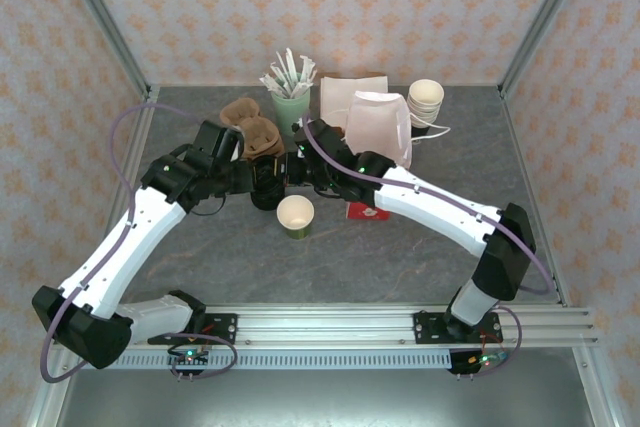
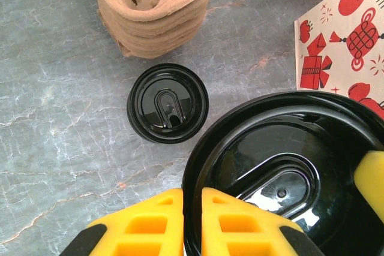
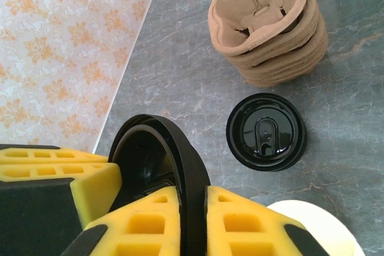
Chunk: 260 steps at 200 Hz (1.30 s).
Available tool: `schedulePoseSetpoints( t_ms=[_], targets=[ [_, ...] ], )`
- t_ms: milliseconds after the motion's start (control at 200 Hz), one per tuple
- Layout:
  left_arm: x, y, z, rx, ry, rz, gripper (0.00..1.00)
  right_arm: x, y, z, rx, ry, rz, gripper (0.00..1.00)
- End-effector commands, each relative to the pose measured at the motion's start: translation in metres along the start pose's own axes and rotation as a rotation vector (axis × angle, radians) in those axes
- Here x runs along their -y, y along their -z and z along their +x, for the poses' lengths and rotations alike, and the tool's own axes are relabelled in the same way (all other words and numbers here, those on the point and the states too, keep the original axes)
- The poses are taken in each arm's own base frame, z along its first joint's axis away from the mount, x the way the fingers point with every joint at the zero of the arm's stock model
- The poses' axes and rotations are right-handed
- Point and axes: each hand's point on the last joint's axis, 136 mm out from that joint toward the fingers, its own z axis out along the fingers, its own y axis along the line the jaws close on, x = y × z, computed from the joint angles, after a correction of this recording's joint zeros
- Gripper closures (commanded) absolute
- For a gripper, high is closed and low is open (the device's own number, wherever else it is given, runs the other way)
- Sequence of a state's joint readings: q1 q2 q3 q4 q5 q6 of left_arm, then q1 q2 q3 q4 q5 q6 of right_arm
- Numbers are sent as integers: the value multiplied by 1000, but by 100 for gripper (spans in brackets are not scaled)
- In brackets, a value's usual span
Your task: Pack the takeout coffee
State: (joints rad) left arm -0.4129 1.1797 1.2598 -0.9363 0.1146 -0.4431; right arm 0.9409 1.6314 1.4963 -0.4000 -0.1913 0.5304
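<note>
- Passing the lid [image 2: 288, 172] between the arms appears to be the step in hand. The left tool [image 2: 192, 199] pinches its rim, both fingers pressed onto the plastic. The right tool [image 3: 193, 199] pinches the same rim at another point, seen edge-on in the right wrist view.
- Release one tool only once the other grip is firm; a thin rim held at a single point will likely pivot.
- Hold the lid level and centre it over the cup [image 1: 295, 215] before pressing down evenly around the rim.
- The cup stands upright and uncovered on the surface [image 1: 400, 257], just in front of the two tools and apart from them. It is not yet in the bag [image 1: 378, 127], which stands further back on the right.
- Lid: glossy black moulded plastic, round, with a raised oval sip panel. Expect it to be slippery and to flex.
- Cup: paper, olive-green wall, cream inside. It will likely crush under side load.
- Surface: grey, marble-veined, smooth.
- Nearby: a stack of lids [image 2: 168, 103], black and round, and nested cup carriers [image 2: 156, 16] of rough brown pulp. Avoid both when lowering.
</note>
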Motion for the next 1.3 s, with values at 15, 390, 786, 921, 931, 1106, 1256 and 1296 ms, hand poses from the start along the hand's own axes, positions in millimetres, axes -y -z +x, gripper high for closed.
schedulePoseSetpoints(
  t_ms=[15, 390, 786, 921, 931, 1106, 1256, 1296],
  targets=[
    [7, 17, -7, 69, -39, 46, 81, -2, 10, -8, -10, 12, 22, 99],
    [55, 95, -33, 464, -468, 315, 41, 10, 53, -3, -236, -124, -24, 100],
    [101, 137, 4, 790, -1074, 494, 28, 10, 132, -8, -371, -308, -209, 100],
    [106, 134, 10, 787, -1183, 461, 24, 8, 145, -5, -383, -343, -247, 100],
    [106, 134, 10, 788, -1189, 461, 24, 8, 145, -4, -386, -344, -251, 100],
    [116, 124, 19, 767, -1328, 433, 24, 3, 150, 2, -411, -364, -296, 100],
    [121, 115, 19, 740, -1383, 401, 27, 4, 149, 7, -430, -376, -299, 100],
    [124, 117, 19, 752, -1384, 412, 29, 4, 149, 7, -430, -376, -301, 100]
  ],
)
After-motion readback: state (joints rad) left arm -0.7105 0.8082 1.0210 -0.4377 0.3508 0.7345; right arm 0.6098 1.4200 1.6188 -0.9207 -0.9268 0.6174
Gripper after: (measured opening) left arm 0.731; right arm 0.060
